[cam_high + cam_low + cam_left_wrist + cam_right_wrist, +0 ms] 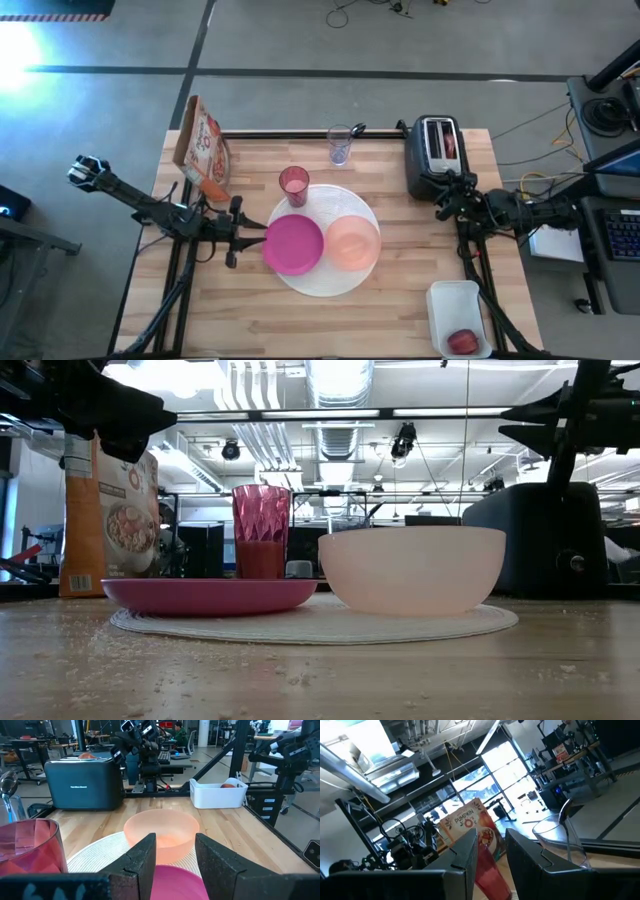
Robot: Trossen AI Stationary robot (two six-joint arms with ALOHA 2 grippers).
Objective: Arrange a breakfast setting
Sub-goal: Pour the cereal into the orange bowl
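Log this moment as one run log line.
left gripper: jaws open, above magenta bowl | right gripper: jaws open, empty, by toaster | peach bowl on white placemat

Bright overhead lights; window glare floods the upper-left floor corner.

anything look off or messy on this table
Yes. Crumbs are scattered over the table's near side in the low view. The red fruit sits in the tub, away from the placemat.
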